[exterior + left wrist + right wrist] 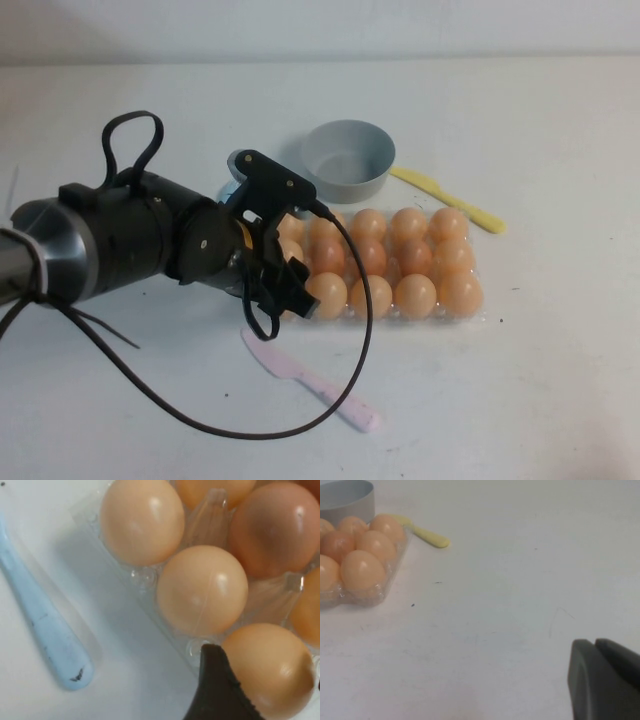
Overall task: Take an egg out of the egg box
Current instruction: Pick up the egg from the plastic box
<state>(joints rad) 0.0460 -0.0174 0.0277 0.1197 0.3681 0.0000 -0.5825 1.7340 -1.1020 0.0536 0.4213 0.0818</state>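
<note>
- You find the egg box (478,312) on the table (560,400), just in front of the grey bowl (348,160); it is a clear plastic tray, every cup that shows filled.
- The left gripper (285,285) sits over the end of the egg box nearest the left arm, down among the eggs of the outermost column.
- The left wrist view shows one dark fingertip (217,690) against the side of the egg (272,667) at the corner of the egg box; the other finger is out of sight. You cannot tell whether the grip has closed on it.
- The egg is in its cup at that corner, in the row farthest from the bowl; judge it not yet lifted.
- Treat the egg as light, rigid, smooth and brittle. Its glossy shell is likely to slip, and excess force could crack it.
- Take hold across the widest part of the egg, above the cup rim, and lift straight up so the thin tray does not rise with it.
- The right gripper (607,680) is well away from the egg box, low over bare table, with its fingers pressed together and nothing between them.
</note>
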